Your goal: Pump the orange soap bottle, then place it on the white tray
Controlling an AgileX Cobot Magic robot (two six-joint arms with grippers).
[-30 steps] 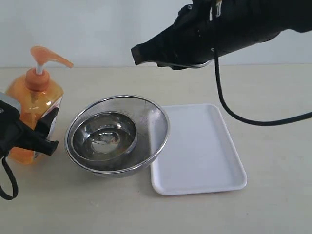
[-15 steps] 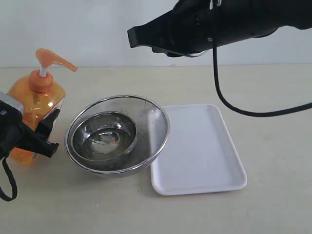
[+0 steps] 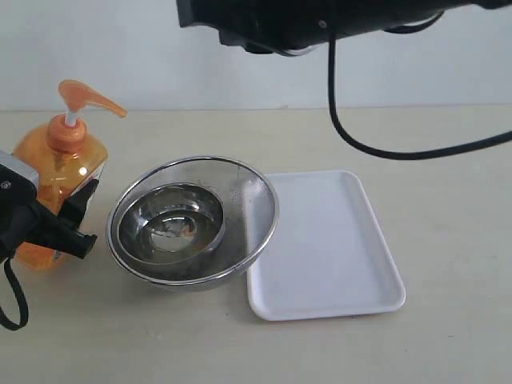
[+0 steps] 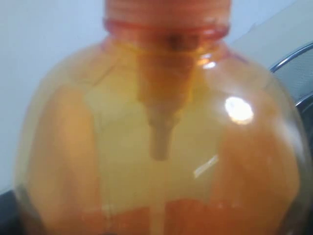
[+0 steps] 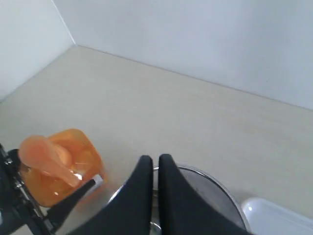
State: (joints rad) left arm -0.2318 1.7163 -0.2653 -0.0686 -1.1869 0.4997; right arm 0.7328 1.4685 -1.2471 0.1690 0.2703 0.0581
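Bright, even light; soft shadows; blurred orange soap bottle [image 4: 156, 147] with glare spot.

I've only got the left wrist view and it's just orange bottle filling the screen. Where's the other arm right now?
Observer: The right gripper is shut and hangs high in the air, well clear of the orange soap bottle and touching nothing.
Operator: Okay, is the pump up or pressed down?
Observer: The pump head is raised, with its white stem showing beneath it.
Operator: And where's the tray?
Observer: The white tray lies with nothing on it, on the far side of the steel bowls from the bottle.
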